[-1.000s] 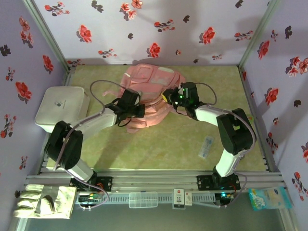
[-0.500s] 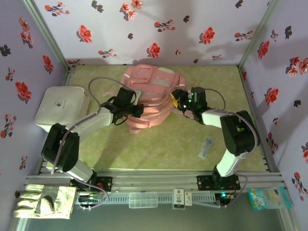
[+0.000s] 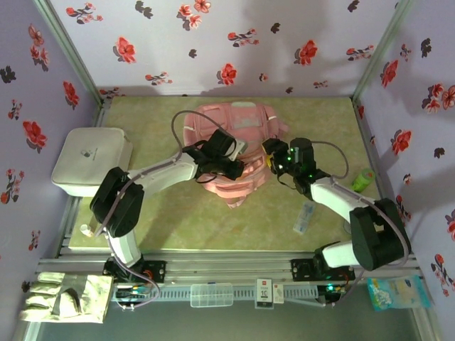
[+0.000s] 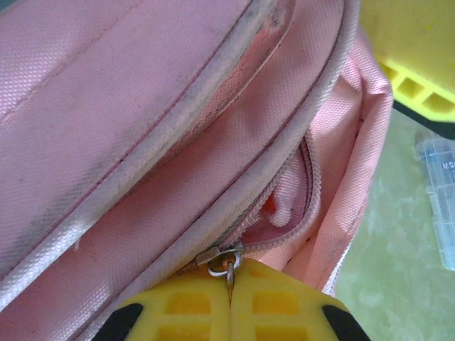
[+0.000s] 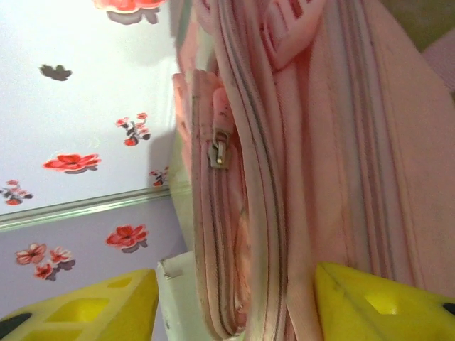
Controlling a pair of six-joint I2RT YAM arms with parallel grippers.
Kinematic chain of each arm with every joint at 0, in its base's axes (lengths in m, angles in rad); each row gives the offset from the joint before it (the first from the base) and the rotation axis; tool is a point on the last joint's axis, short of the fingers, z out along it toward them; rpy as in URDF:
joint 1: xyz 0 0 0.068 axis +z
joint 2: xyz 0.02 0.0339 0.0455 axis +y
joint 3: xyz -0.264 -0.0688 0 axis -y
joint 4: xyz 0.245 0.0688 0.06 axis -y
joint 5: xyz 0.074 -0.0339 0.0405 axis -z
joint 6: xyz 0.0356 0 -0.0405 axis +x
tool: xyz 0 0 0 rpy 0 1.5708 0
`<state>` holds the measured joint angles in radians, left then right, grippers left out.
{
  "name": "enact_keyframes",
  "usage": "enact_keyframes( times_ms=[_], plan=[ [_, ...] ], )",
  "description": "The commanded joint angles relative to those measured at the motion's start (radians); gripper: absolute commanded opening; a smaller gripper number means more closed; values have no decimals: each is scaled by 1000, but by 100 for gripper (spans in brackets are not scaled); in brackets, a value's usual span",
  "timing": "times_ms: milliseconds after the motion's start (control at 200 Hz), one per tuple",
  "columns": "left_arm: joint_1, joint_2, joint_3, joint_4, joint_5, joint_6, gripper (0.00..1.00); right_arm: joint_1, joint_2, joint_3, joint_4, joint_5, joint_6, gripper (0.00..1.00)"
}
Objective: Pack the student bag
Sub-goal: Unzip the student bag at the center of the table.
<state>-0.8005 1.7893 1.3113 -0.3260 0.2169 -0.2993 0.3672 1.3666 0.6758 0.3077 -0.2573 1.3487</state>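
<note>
Swinging right across the bag (image 3: 231,131) at mid-tabletop (image 3: 178,220) goes the left claw (image 4: 229,284), pinched tight on the zip pull (image 4: 222,259). The right claw (image 5: 234,298) gapes wide, gripping nothing. The pocket (image 4: 284,206) gapes: packing's likely near.

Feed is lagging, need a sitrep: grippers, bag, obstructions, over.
Left gripper shut on zip pull. Right gripper open, straddling student bag edge. Pocket partly unzipped. Clear case lies beside bag, apart.

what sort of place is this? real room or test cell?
Likely a staged robot test cell: flowered walls box in a green table, both arms are bolted to an aluminium rail at its near edge, and props such as the student bag lie on it.
</note>
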Motion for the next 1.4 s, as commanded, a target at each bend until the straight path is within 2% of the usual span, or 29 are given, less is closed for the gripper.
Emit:
enact_keyframes(
  times_ms=[0, 95, 165, 250, 345, 460, 645, 795, 850, 965, 1070, 1260, 1395],
  plan=[
    [-11, 9, 57, 43, 44, 28, 0, 30, -50, 64, -218, 36, -99, 58],
    [-11, 12, 61, 45, 43, 23, 0, 35, -87, 102, -381, 148, -182, 58],
    [-11, 13, 63, 49, 44, 20, 0, 36, -103, 119, -429, 190, -228, 58],
    [-11, 19, 68, 51, 44, 20, 0, 42, -105, 144, -454, 194, -259, 57],
    [-11, 22, 73, 49, 45, 22, 0, 48, -82, 158, -406, 129, -263, 55],
    [-11, 22, 75, 48, 45, 22, 0, 56, -31, 162, -338, 58, -212, 45],
    [-11, 21, 71, 49, 44, 20, 0, 62, 34, 169, -262, 40, -168, 36],
    [-10, 15, 66, 45, 44, 26, 0, 61, 75, 202, -260, 69, -179, 29],
    [-9, 14, 66, 40, 45, 30, 0, 59, 95, 215, -268, 88, -183, 21],
    [1, 0, 51, 27, 45, 34, 0, 53, 124, 228, -285, 148, -182, 11],
    [27, -33, 11, -6, 41, 52, 0, 44, 134, 248, -318, 208, -215, 4],
    [125, -120, -111, -104, 8, 112, 0, -8, 142, 279, -345, 260, -275, 1],
    [214, -161, -185, -100, 4, 129, 0, -37, 161, 300, -358, 263, -301, 0]
  ],
)
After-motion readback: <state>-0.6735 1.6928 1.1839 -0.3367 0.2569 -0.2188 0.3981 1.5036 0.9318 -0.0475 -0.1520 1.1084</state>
